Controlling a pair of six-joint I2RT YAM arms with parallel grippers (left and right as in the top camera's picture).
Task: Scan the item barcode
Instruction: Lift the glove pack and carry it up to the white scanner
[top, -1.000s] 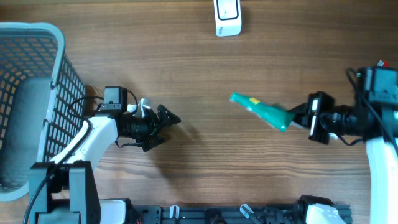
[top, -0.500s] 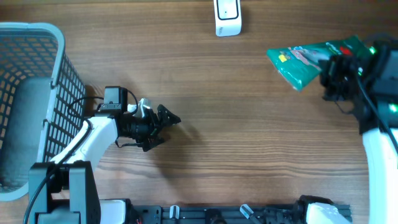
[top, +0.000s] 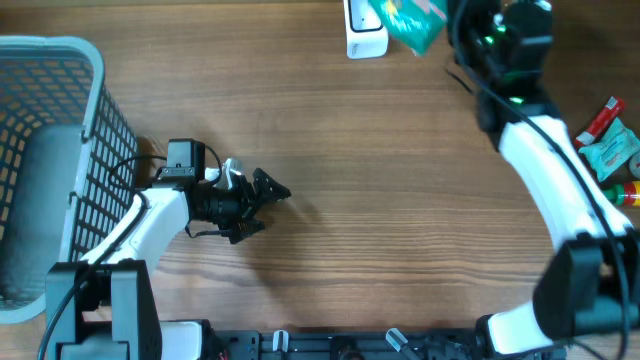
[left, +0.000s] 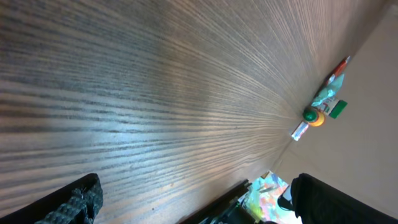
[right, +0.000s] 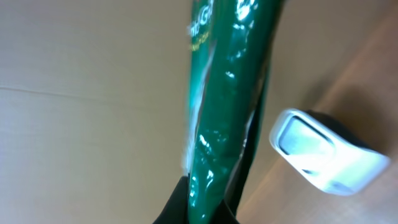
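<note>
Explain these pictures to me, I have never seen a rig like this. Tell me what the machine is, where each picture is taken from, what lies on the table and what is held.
This is a pair of robot arms at a wooden table, each ending in a two-finger claw. One picture looks straight down from above; the other two come from small cameras on each wrist. The left claw is open and empty, with a grey basket on its side of the table. The right claw is shut on a green packet, holding it by the white scanner at the far edge. A few small items lie on the right side.
</note>
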